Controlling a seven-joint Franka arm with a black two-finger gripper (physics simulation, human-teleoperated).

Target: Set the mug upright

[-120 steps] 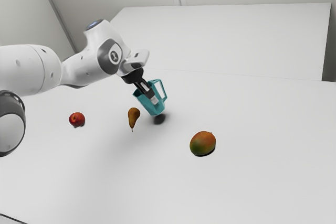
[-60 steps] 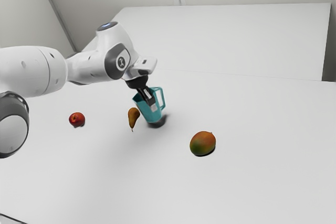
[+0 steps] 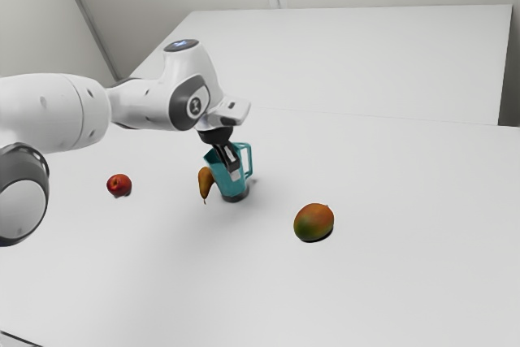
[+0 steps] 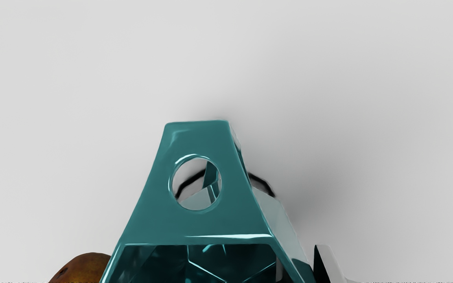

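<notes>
"Your gripper [image 3: 232, 171] is holding what, in the exterior view?"

"You're gripping the teal, faceted mug [image 3: 233, 189] by its wall; it's leaning slightly, low at the white table [image 3: 390, 282]. The brown pear [image 3: 205, 182] is lying just beside it, the round red apple [image 3: 119, 185] and orange-green oval mango [image 3: 314, 223] farther off."

"And your wrist view?"

"The mug's mouth is facing you."

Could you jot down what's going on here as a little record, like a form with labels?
Robot: white arm, from the exterior view's left
Gripper: shut on the mug
Mug: teal, nearly upright, opening up
Handle: toward the exterior view's right
Base contact: cannot tell
Pear: close beside the mug
Red fruit: farther toward the exterior view's left
Mango: toward the exterior view's right
Table: white
</notes>
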